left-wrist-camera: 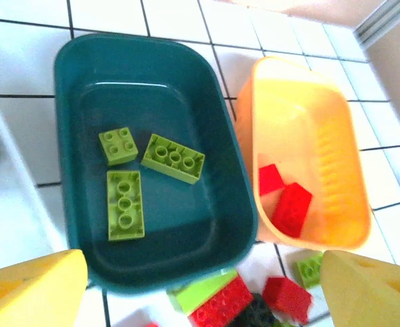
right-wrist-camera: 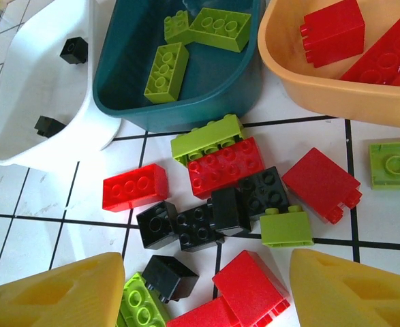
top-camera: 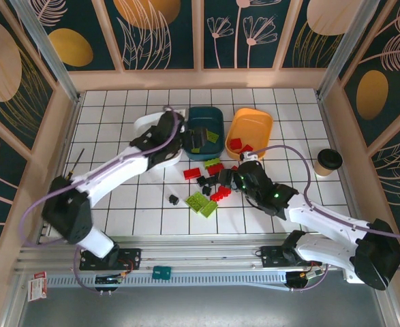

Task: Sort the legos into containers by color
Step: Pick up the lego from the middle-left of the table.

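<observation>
White-tiled worktop [top-camera: 111, 102] carried three bins. The teal bin [top-camera: 213, 114] stood in the middle and held green bricks [left-wrist-camera: 173, 157], with the white bin [top-camera: 147, 123] to its left and the orange bin [top-camera: 253, 116] to its right. Just in front of the teal bin lay loose bricks [right-wrist-camera: 220, 194], red, green and black touching. The right hand [right-wrist-camera: 206, 293] hung open over that heap; closing there would likely have pinched two colours together or scattered neighbours. The left hand [left-wrist-camera: 200, 293], also open and empty, hovered over the teal bin's left side, where a low move could have shoved it.
</observation>
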You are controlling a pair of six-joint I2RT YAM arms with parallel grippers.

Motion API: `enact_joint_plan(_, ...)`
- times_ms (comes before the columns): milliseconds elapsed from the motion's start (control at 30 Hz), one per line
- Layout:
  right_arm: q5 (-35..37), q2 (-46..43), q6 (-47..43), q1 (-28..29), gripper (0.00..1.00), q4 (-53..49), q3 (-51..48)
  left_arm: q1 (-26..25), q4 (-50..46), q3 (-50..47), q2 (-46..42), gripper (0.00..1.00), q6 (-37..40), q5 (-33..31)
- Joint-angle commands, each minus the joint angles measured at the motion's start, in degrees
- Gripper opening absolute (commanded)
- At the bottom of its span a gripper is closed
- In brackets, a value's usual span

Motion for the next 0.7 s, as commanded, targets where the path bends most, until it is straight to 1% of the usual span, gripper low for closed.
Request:
enact_joint_plan(0,-1.11,0.94,-0.2,-0.27,0.65,1.7,-1.02,-0.98,2.91,-10.49,-7.48,0.88,-4.4,0.49)
enact_joint_plan(133,-1.86,2.21,-0.11,-0.13,0.65,2.45,-0.76,-2.17,2.83,-22.82,-15.53,0.88,-8.05,-0.53)
enact_joint_plan(267,-2.39,2.91,0.24,-0.09,0.65,3.47,-0.83,-2.15,3.41,-32.95,-19.95,0.87,-10.72,-1.27)
enact_joint_plan(367,-2.69,3.37,0.64,-0.09,0.65,4.07,-1.01,-2.07,5.99,-36.95,-19.74,0.87,-11.57,0.34)
enact_joint_plan(500,-2.74,3.94,0.99,0.0,0.64,4.11,-1.07,-2.08,10.12,-39.45,-17.15,0.84,-11.85,1.98)
enact_joint_plan(633,-2.5,3.8,1.3,0.0,0.64,3.79,-1.33,-2.56,13.54,-40.64,-14.57,0.73,-11.96,4.45)
enact_joint_plan(667,-2.47,3.79,1.3,0.0,0.64,3.64,-1.37,-3.09,13.31,-40.56,-14.06,0.72,-11.94,4.31)
